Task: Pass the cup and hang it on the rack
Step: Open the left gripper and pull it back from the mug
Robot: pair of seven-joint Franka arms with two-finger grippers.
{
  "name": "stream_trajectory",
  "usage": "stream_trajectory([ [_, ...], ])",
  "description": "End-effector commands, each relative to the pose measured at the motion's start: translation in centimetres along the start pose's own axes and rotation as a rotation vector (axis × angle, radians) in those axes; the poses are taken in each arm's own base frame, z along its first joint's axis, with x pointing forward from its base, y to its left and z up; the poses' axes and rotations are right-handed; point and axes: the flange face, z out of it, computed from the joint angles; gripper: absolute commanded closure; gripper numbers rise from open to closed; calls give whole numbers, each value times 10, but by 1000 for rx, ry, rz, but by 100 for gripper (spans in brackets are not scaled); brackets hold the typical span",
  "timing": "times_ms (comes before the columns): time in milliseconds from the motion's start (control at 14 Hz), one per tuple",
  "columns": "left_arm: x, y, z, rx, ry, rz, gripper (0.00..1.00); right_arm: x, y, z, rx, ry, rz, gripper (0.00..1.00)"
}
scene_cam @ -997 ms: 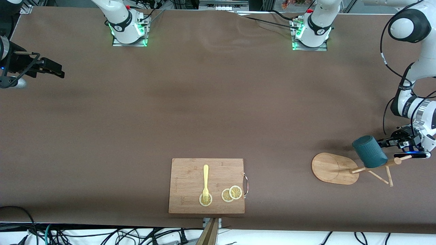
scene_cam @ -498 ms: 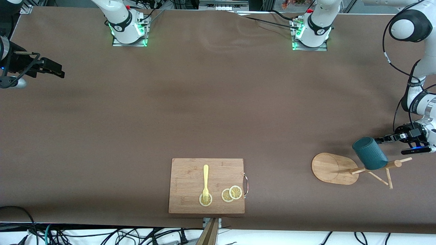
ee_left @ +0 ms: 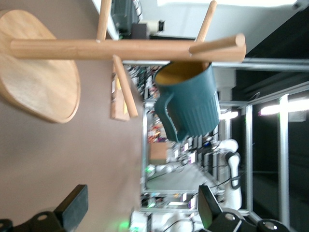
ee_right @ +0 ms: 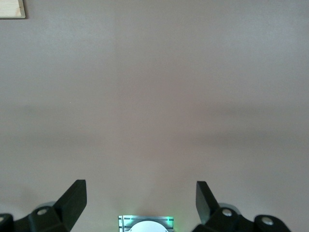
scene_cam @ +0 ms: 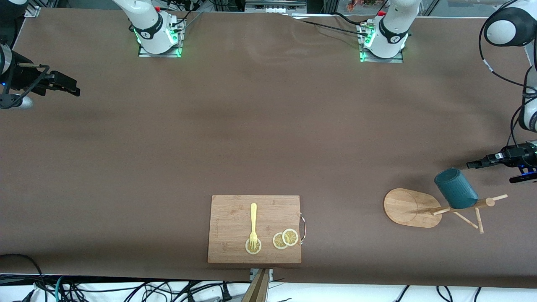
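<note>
Change: left tool (scene_cam: pixel 473 164) has drawn away from the cup (scene_cam: pixel 455 188) since the earlier frames, when it was right against the cup; it now hangs above the surface (scene_cam: pixel 268 138) at the left arm's end, clear of cup and rack. Cup, rack, board and right tool have not shifted.
Left tool state: fingers (ee_left: pixel 72 208) spread wide, nothing between them.
Right tool: right tool (scene_cam: pixel 69 86) waits over the right arm's end of the surface, fingers (ee_right: pixel 72 198) spread apart and empty.
Cup: one dark teal ribbed cup (ee_left: pixel 190 104), hanging with its mouth over a peg of the rack, free of both tools.
Rack: one light wooden rack (scene_cam: pixel 413 207) with an oval base, standing toward the left arm's end; the central pole (ee_left: pixel 125 49) carries several thin pegs.
Board: one wooden cutting board (scene_cam: pixel 254 228), near the surface's edge closest to the front camera.
Fork: one yellow fork (scene_cam: pixel 253 224) on the board, tines over a lemon slice.
Lemon slices: three (scene_cam: pixel 285 238) on the board, two of them overlapping.
</note>
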Motion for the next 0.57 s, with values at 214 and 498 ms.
stream_trajectory([
  [214, 4, 98, -14, 253, -146, 89, 0, 0, -3, -4, 16, 3, 6, 0],
  [498, 11, 152, 4, 349, -208, 131, 0, 1, 4, -8, 11, 23, 18, 0],
])
